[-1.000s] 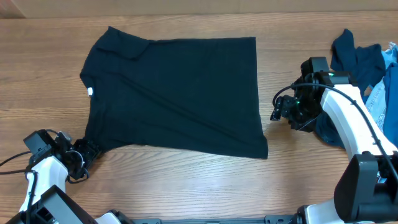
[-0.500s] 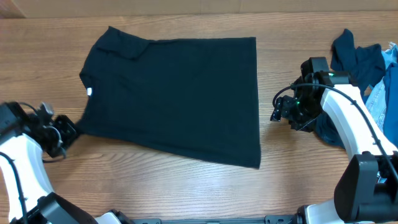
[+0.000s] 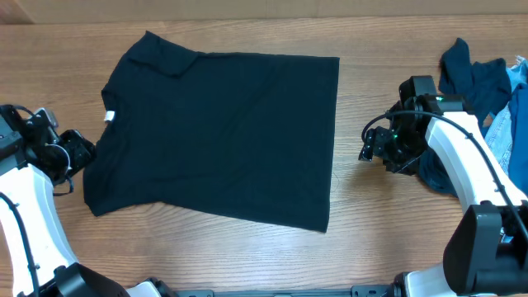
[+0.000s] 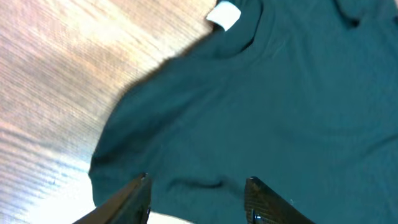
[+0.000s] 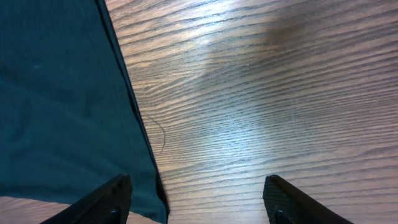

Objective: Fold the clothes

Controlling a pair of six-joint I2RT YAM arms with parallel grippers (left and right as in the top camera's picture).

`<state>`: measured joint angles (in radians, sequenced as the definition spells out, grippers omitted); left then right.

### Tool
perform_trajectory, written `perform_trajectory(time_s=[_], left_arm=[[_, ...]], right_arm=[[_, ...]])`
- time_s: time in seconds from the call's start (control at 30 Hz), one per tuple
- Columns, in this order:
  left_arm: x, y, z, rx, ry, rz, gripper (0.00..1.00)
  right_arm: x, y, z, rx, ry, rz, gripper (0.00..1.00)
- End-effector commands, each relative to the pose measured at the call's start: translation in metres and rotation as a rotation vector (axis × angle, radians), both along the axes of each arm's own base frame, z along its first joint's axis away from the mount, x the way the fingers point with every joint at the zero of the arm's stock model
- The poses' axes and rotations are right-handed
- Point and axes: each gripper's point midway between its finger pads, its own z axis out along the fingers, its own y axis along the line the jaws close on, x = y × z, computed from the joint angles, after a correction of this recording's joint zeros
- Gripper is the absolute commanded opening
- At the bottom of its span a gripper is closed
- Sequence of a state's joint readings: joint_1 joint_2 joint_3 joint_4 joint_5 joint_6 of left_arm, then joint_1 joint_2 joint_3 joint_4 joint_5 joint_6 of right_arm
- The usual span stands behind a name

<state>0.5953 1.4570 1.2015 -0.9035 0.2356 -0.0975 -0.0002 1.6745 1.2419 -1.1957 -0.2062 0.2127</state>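
The near-black navy T-shirt (image 3: 223, 132) lies spread flat on the wooden table, its small white tag (image 3: 108, 116) at the left edge. My left gripper (image 3: 82, 153) sits at the shirt's left side. In the left wrist view its fingers stand apart over the dark fabric (image 4: 261, 106) near the shirt's edge, open and pinching nothing, and the tag (image 4: 223, 15) shows at the top. My right gripper (image 3: 365, 148) hovers open just right of the shirt. The right wrist view shows bare wood between its fingers, with the shirt's right edge (image 5: 56, 93) by the left finger.
A rumpled dark blue garment (image 3: 470, 74) and pale blue denim (image 3: 516, 107) are piled at the table's right edge, behind my right arm. Bare wood (image 3: 388, 231) lies in front of and to the right of the shirt.
My left gripper pulled the shirt's left side leftward and away from the front edge. The shirt shifted left and lies flatter. The left jaws now stand apart. The right arm has not moved.
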Motion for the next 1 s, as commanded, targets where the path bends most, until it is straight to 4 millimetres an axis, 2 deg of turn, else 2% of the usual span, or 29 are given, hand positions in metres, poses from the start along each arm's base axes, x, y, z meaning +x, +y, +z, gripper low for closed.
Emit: perform_trajectory(time_s=[0.0, 0.03, 0.07, 0.13, 0.17, 0.2, 0.27, 0.33, 0.4, 0.5, 0.6, 0.7, 0.77, 0.9, 0.97], left_arm=[[-0.029, -0.028, -0.033, -0.116, 0.117, -0.002, 0.41], [-0.048, -0.040, -0.055, -0.175, 0.191, 0.025, 0.37], [-0.059, -0.047, -0.070, -0.207, 0.229, 0.050, 0.37], [-0.076, -0.062, -0.104, -0.272, 0.267, 0.118, 0.50], [-0.077, -0.075, -0.120, -0.330, 0.236, 0.112, 0.57], [-0.077, -0.083, -0.130, -0.364, 0.214, 0.118, 0.58], [-0.076, -0.083, -0.147, -0.353, 0.170, 0.143, 0.58], [-0.069, -0.078, -0.152, -0.322, 0.117, 0.136, 0.56], [-0.063, -0.074, -0.151, -0.305, 0.087, 0.132, 0.47], [-0.056, -0.074, -0.147, -0.313, 0.056, 0.116, 0.05], [-0.049, -0.085, -0.132, -0.385, 0.039, 0.080, 0.04], [-0.062, -0.089, -0.111, -0.381, 0.109, 0.038, 0.04], [-0.063, -0.090, -0.088, -0.360, 0.078, 0.028, 0.04], [-0.042, -0.078, -0.030, -0.246, -0.121, 0.004, 0.04], [-0.030, -0.071, -0.020, -0.221, -0.176, 0.014, 0.04]], right_arm=[[0.007, -0.001, 0.012, 0.005, -0.049, 0.000, 0.72], [0.007, -0.001, 0.012, 0.005, -0.049, 0.000, 0.72], [0.007, -0.001, 0.012, 0.005, -0.050, 0.000, 0.72], [0.007, -0.001, 0.012, 0.005, -0.050, 0.003, 0.72], [0.007, -0.001, 0.012, 0.005, -0.050, 0.003, 0.72], [0.007, -0.001, 0.012, 0.005, -0.050, 0.003, 0.72], [0.007, -0.001, 0.012, 0.005, -0.050, 0.003, 0.72], [0.006, -0.001, 0.012, 0.005, -0.048, 0.005, 0.72], [0.006, -0.001, 0.012, 0.005, -0.046, 0.007, 0.72], [0.006, -0.001, 0.012, 0.005, -0.047, 0.007, 0.72], [0.006, -0.001, 0.012, 0.005, -0.046, 0.007, 0.73], [0.006, -0.001, 0.012, 0.005, -0.046, 0.007, 0.73], [0.006, -0.001, 0.012, 0.005, -0.046, 0.007, 0.73], [0.007, -0.001, 0.012, 0.005, -0.052, 0.007, 0.73], [0.007, -0.001, 0.012, 0.005, -0.053, 0.007, 0.73]])
